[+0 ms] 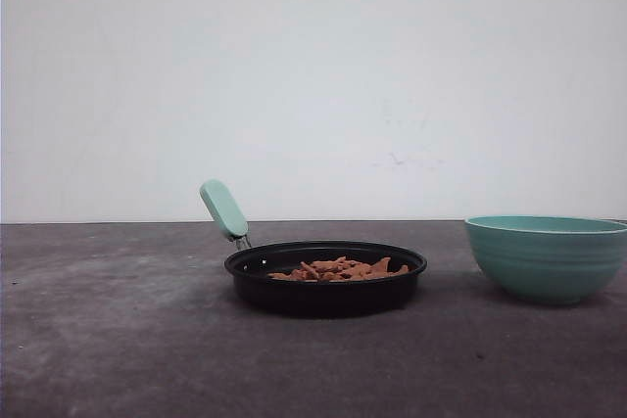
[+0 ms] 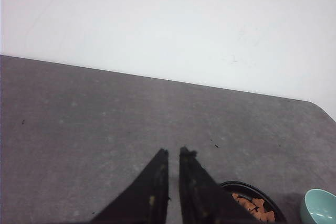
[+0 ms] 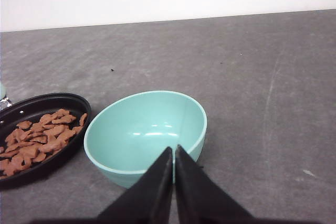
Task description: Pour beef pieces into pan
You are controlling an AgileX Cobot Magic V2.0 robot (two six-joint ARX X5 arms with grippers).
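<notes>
Left tool (image 2: pixel 173 153) first: in its own wrist view the two black fingers sit close together, a thin sliver of gap between the tips, nothing held, hanging over bare grey surface (image 2: pixel 105 119). Over to the right tool (image 3: pixel 174 150): fingers pressed together at the tips, nothing between them, hovering just at the near rim of the teal ribbed round bowl (image 3: pixel 144 135). Whether they touch that rim, I can't tell.

Containers now. That teal bowl is upright and its inside looks bare and glossy in the right wrist view. In the front view it stands at the right side of the surface, near the pan but apart from it.

And there's the wide shallow round black frying pan (image 1: pixel 325 281), flat on the dark grey surface near the middle of the front view. Inside it lie the small reddish-brown strip-like beef pieces (image 1: pixel 338 268), a loose low heap spread over the pan floor, none seen outside the rim. The right wrist view shows them scattered in a single rough layer.

The pan's short mint-green handle on its metal neck (image 1: pixel 224 209) rises from the left rear of the rim, angled up and away to the left, so the pan's long axis runs from the handle at back left toward front right.
</notes>
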